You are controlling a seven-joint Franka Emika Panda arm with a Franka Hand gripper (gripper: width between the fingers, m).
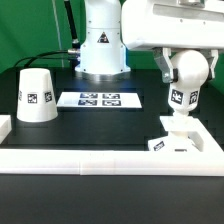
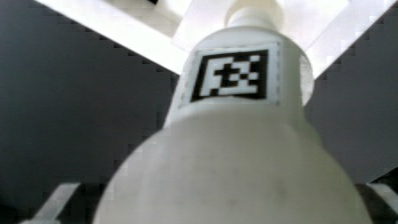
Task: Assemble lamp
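My gripper (image 1: 189,62) is shut on the round head of the white bulb (image 1: 182,97) at the exterior view's right. The bulb hangs upright, its tagged stem pointing down, and its lower end meets the small square base (image 1: 172,143). The base lies by the white front wall. In the wrist view the bulb (image 2: 222,140) fills the picture between my fingers (image 2: 54,203), with its tag facing the camera. The gripper (image 2: 217,206) itself shows only at the picture's corners. The cone shade (image 1: 36,97) stands alone at the exterior view's left, far from the gripper.
The marker board (image 1: 100,99) lies flat on the black table between the shade and the bulb. A white wall (image 1: 90,160) runs along the front edge, with a short white block at its left end. The robot's base (image 1: 102,45) stands behind.
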